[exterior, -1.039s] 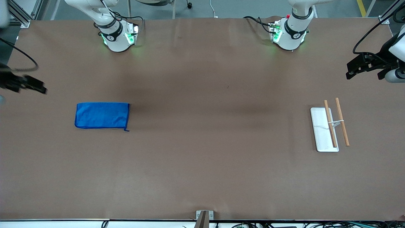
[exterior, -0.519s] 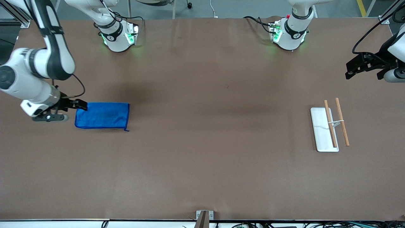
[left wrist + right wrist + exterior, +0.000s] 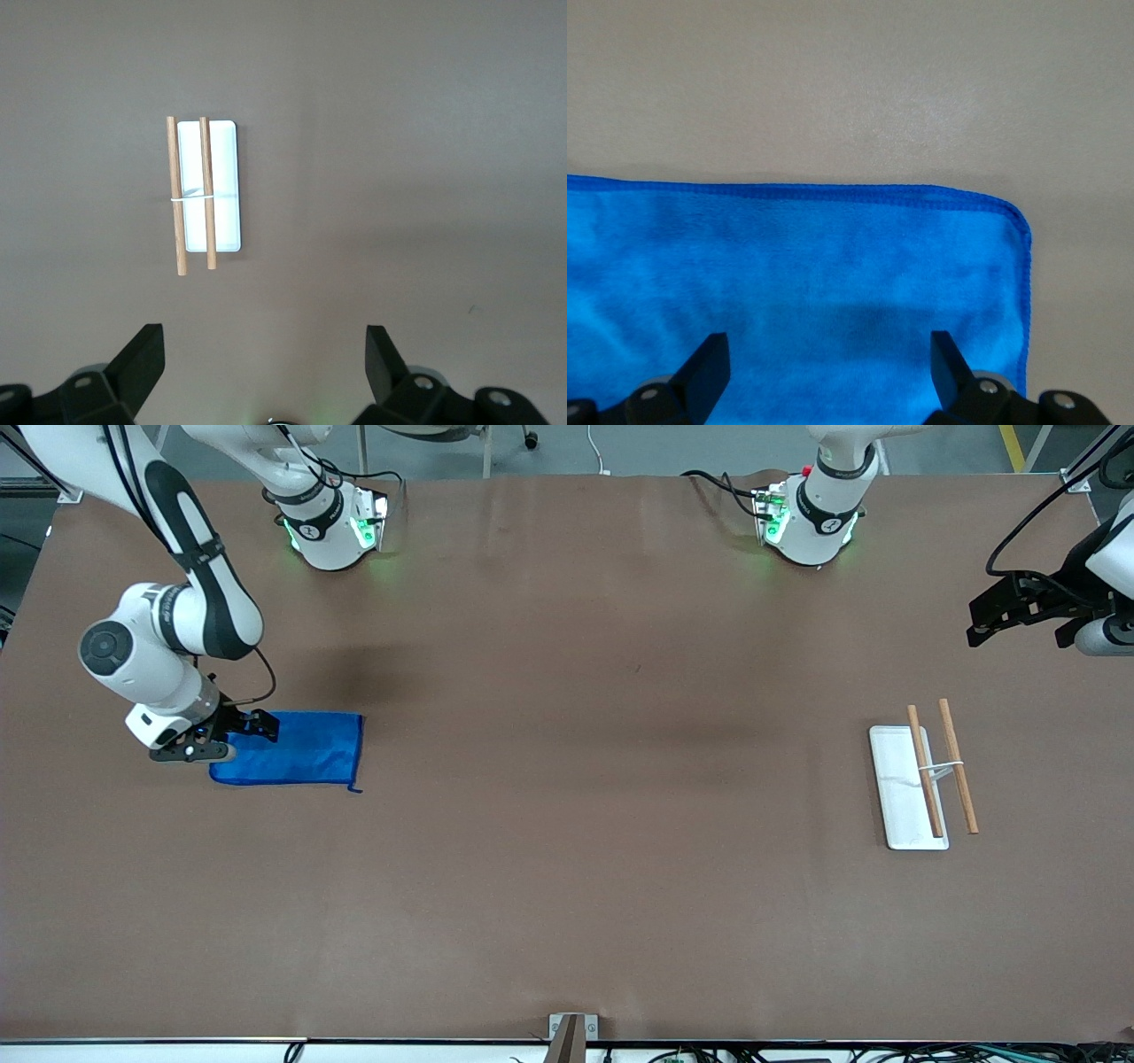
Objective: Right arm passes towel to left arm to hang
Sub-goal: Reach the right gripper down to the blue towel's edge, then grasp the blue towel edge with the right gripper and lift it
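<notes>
The bright blue towel lies flat on the brown table toward the right arm's end, with a small loop at one corner. My right gripper is open and hangs low over the towel's end that lies toward the table's edge. In the right wrist view the towel and its darker hem fill the space under the open right gripper. My left gripper is open and empty, held high over the table toward the left arm's end; the left arm waits. It also shows open in the left wrist view.
A rack with a white flat base and two wooden rods stands toward the left arm's end, nearer to the front camera than the left gripper. It also shows in the left wrist view. Both arm bases stand along the table's back edge.
The right arm has swung in from the table's edge and come down over the towel's end. The towel, the rack and the left arm have not moved.
</notes>
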### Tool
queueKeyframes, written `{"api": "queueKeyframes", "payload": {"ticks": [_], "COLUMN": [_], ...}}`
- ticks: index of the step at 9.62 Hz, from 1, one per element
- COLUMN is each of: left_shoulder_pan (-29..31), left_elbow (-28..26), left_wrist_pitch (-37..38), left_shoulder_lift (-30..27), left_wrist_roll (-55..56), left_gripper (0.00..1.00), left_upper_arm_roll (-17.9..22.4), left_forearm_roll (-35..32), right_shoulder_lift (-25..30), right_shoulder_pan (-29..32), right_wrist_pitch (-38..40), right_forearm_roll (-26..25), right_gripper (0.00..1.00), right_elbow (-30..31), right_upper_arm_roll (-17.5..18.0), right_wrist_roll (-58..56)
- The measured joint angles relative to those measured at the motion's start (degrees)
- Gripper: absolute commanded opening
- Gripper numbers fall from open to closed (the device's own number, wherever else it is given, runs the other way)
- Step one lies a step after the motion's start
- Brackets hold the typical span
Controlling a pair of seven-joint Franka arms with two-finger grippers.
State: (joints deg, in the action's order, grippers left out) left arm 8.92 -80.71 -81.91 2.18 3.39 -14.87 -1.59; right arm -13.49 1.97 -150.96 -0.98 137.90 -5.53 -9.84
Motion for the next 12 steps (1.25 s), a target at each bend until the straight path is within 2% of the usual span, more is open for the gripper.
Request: {"api": "queueKeyframes", "payload": {"ticks": [6,7,8,10,11,12], "left_shoulder_pan": [-0.34,-0.35,-0.35,-0.34,-0.35,-0.33], "left_elbow": [-0.03,-0.03,-0.03,-0.03,-0.03,-0.03], "left_wrist_pitch": [0.00,0.00,0.00,0.00,0.00,0.00], "left_shoulder_lift": [0.04,0.04,0.04,0.04,0.04,0.04], "left_wrist_roll": [0.02,0.02,0.02,0.01,0.01,0.01], "left_gripper": [1.00,1.00,1.00,1.00,1.00,1.00], "left_upper_arm_roll": [-0.17,-0.18,-0.20,-0.21,-0.22,-0.22], "left_forearm_roll": [0.24,0.25,0.25,0.53,0.87,0.92], "right_shoulder_lift": [-5.11,-5.14,-5.14,-5.24,-5.28,-5.12], "right_shoulder_pan": [0.54,0.54,0.54,0.54,0.54,0.55], "right_wrist_pitch": [-7.43,-7.55,-7.55,-7.55,-7.97,-8.42], "right_forearm_roll": [0.00,0.00,0.00,0.00,0.02,0.02], "right_gripper": [0.93,0.84,0.64,0.32,0.11,0.00], "right_elbow": [1.09,1.18,1.25,1.54,1.83,1.98], "right_upper_arm_roll": [0.00,0.00,0.00,-0.01,0.03,0.06], "right_wrist_roll": [-1.91,-1.92,-1.93,-1.95,-1.95,-1.95]}}
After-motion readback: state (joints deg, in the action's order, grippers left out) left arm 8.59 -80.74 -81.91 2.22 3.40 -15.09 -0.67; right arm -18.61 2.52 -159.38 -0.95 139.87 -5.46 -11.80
